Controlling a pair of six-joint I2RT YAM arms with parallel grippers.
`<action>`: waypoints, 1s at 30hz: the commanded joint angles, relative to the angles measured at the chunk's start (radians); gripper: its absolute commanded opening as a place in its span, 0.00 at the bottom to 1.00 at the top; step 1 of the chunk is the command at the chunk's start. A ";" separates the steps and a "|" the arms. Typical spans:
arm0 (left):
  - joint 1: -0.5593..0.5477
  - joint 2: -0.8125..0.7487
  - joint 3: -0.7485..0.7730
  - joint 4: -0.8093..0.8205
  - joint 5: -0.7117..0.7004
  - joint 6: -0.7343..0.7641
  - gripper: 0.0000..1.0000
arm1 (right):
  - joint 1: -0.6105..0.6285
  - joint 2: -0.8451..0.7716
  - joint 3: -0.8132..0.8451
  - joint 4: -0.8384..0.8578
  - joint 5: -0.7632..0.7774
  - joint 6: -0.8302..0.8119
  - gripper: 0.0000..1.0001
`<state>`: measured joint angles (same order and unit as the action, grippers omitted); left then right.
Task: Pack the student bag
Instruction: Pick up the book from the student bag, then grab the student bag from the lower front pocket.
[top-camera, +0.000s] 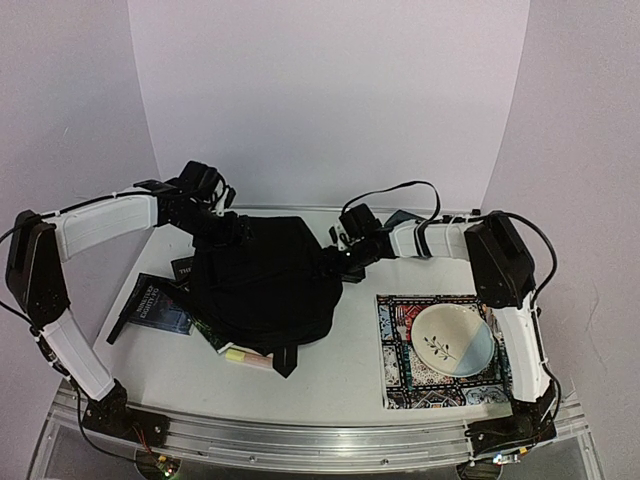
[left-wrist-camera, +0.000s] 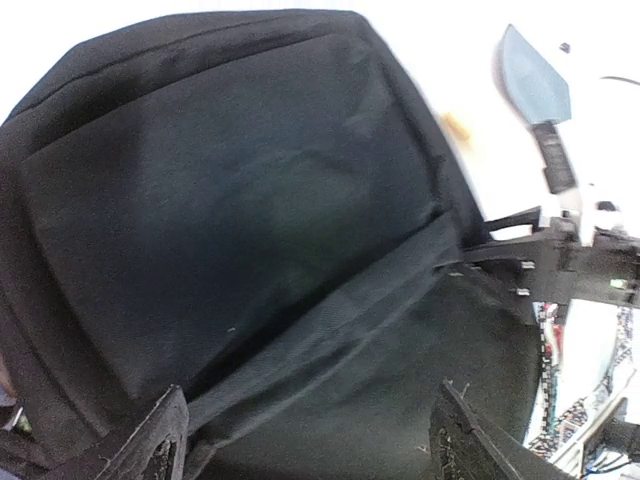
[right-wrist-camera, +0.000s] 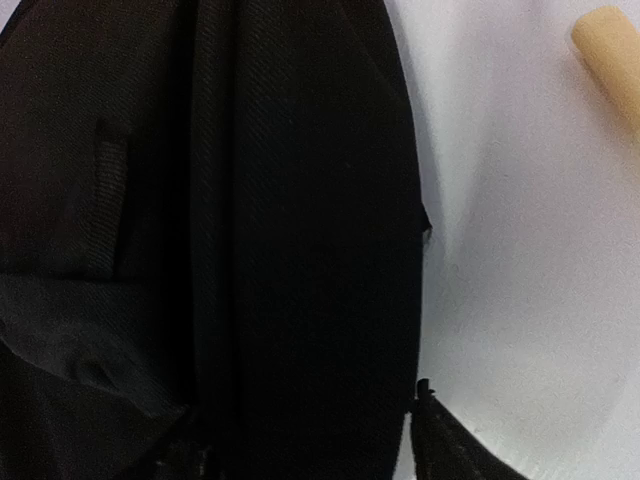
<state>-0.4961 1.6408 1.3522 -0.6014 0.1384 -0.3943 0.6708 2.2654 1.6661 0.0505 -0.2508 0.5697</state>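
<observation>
from the top camera we saw the student bag (top-camera: 265, 280) lying flat in the middle of the table (top-camera: 340, 385). a dark blue book (top-camera: 158, 305) lay just beside its left edge, and a pale marker (top-camera: 246, 356) poked out at its near side. a plate (top-camera: 452, 340) sat on a patterned mat (top-camera: 400, 380), apart to the right. the left gripper (top-camera: 226, 230) was at the bag's far left corner and the right gripper (top-camera: 336, 262) at its right edge.

in the left wrist view its fingers (left-wrist-camera: 160, 440) stood wide apart over the black fabric and a strap, pinching nothing that we could see.

in the right wrist view one finger (right-wrist-camera: 455, 445) showed beside the bag's edge. the other was lost in the dark cloth, so we could not tell how far that gripper was open or whether it held fabric.

we judged the step to be finding and opening the bag's mouth, since the book and marker lay outside it. the next move called for one gripper to pinch and lift the opening's edge while the other fetched the book.
</observation>
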 joint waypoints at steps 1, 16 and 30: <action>-0.027 0.031 0.085 0.018 0.042 -0.015 0.84 | 0.004 0.005 0.061 0.039 -0.101 0.029 0.47; -0.095 0.198 0.276 0.021 0.087 -0.044 0.76 | 0.078 -0.261 -0.088 0.060 -0.075 -0.052 0.00; -0.113 0.330 0.410 0.030 0.152 -0.063 0.52 | 0.128 -0.282 -0.086 0.060 -0.069 -0.078 0.00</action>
<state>-0.6088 1.9400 1.7060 -0.5932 0.2713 -0.4490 0.7750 2.0472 1.5745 0.0910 -0.2865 0.5221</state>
